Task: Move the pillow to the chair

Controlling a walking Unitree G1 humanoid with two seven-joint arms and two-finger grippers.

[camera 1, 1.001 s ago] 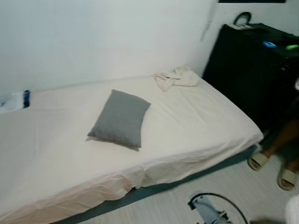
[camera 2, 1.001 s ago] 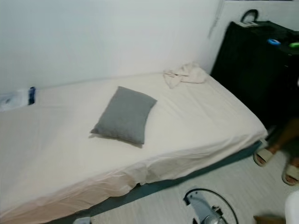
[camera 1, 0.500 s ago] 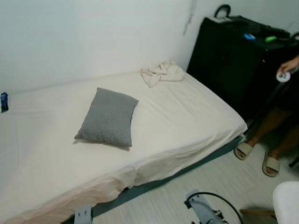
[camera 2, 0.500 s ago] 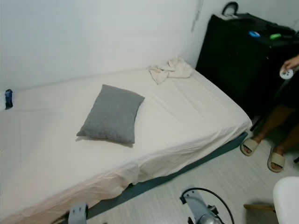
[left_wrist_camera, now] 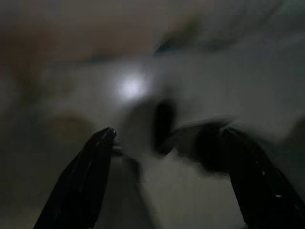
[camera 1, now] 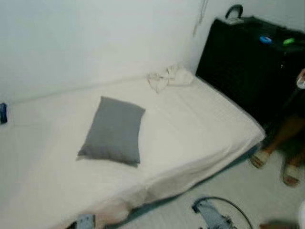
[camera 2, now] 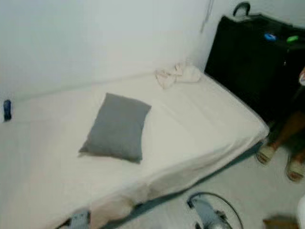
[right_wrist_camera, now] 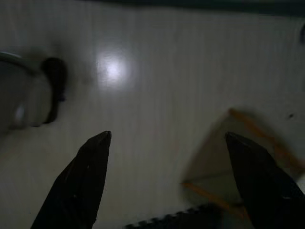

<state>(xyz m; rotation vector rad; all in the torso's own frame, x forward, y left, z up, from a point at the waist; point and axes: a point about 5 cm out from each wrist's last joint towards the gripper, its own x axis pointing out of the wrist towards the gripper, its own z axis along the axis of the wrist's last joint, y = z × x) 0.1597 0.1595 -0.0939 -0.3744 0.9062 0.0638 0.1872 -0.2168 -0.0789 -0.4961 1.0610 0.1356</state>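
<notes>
A grey pillow (camera 1: 113,130) lies flat near the middle of a low bed (camera 1: 200,119) covered with a cream sheet. A white chair edge (camera 2: 301,212) peeks in at the lower right corner, on wooden legs (right_wrist_camera: 248,157) seen in the right wrist view. My left gripper (left_wrist_camera: 169,179) hangs open over the pale floor, blurred and dark. My right gripper (right_wrist_camera: 169,179) is open too, pointing down at the floor beside the chair legs. Both grippers are far from the pillow.
A crumpled cream cloth (camera 1: 169,77) lies at the bed's far corner. A black cabinet (camera 1: 248,62) stands right of the bed. A person's sandalled feet (camera 1: 274,164) are on the floor at right. My right arm (camera 1: 212,217) shows at the bottom. A small blue object (camera 1: 3,113) sits at the bed's left edge.
The view has swung and blurred as the camera moved; the bed and pillow shifted slightly in the picture. The pillow itself has not moved on the bed.
</notes>
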